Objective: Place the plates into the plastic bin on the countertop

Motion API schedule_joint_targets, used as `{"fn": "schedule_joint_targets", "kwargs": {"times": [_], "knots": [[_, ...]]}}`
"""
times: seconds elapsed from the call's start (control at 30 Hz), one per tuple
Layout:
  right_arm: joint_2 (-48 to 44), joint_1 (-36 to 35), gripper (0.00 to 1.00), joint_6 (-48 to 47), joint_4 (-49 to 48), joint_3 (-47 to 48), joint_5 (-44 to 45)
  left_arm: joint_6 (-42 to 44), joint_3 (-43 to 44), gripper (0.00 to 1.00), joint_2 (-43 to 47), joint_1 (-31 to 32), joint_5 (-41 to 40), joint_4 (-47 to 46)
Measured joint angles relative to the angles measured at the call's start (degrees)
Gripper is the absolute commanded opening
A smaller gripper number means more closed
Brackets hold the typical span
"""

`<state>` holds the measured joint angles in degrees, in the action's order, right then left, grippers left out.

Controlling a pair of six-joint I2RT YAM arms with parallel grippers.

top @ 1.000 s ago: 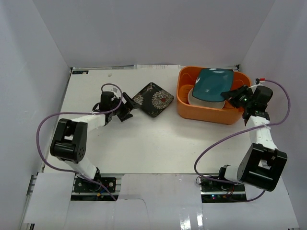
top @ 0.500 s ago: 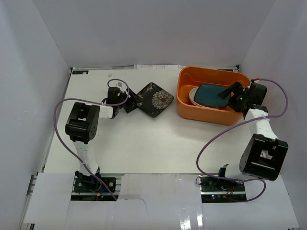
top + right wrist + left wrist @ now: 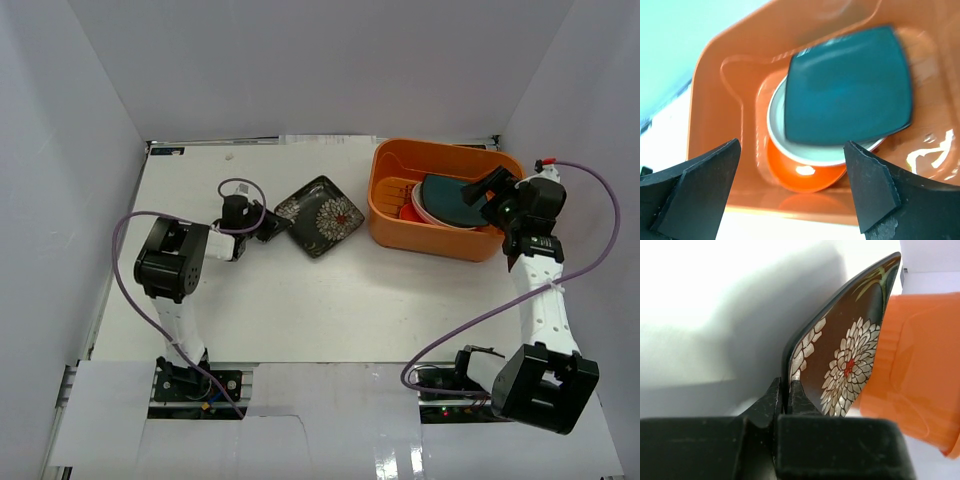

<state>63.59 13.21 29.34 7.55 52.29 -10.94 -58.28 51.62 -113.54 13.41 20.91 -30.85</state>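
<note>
Pale walls (image 3: 300,70) close in the white countertop (image 3: 330,300) on three sides, and purple cables (image 3: 114,262) loop out from both arms over its 9 and 3 o'clock margins. Seen from above, the orange plastic bin (image 3: 385,215) sits toward 1 o'clock on the table, its long axis running roughly 9 to 3. The black floral plate (image 3: 320,213) lies a little to the 12 o'clock side of the table's middle, close to the bin's 9 o'clock wall, with only a sliver of bare surface between the two. The plate is square and sits like a diamond, its corners pointing near 12, 3, 6 and 9. The left gripper (image 3: 788,390) is clamped on the rim at the 9 o'clock corner, so the plate's diagonal runs straight away from the fingers toward the bin. The left wrist view shows what the overhead cannot: both jaws are pressed against the thin edge, and the flowered face stands steeply tilted in that view, with the bin's orange wall behind it. Whether the far corner touches the table cannot be told. The right gripper (image 3: 495,195) hangs over the bin's 3 o'clock end with its jaws spread wide and nothing between them. Its wrist view looks down past the two black fingers (image 3: 695,185) into the bin, where the teal square plate (image 3: 847,87) lies flat on a pale round plate (image 3: 777,125). A red-orange plate (image 3: 805,177) pokes out beneath at 6 o'clock. From overhead, the gripper hides part of that stack.
</note>
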Motion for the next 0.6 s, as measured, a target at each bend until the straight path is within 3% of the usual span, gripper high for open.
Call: {"fn": "schedule_joint_targets", "kwargs": {"times": [0.17, 0.3, 0.47, 0.6], "knots": [[-3.08, -4.57, 0.94, 0.22, 0.00, -2.82, -3.56, 0.50, -11.26, 0.00, 10.67, -0.15, -0.79, 1.53], [-3.52, -14.86, 0.94, -2.62, -0.09, -1.25, -8.04, 3.43, -16.22, 0.00, 23.65, -0.09, -1.64, 10.71], [1.07, -26.38, 0.92, -7.37, 0.37, 5.07, -15.10, 8.07, -15.34, 0.00, 43.45, 0.17, -2.56, 20.35], [5.33, -31.32, 0.91, -10.34, 2.29, 9.92, -17.14, 9.38, -11.98, 0.00, 50.36, -0.02, 0.55, 23.17]]}}
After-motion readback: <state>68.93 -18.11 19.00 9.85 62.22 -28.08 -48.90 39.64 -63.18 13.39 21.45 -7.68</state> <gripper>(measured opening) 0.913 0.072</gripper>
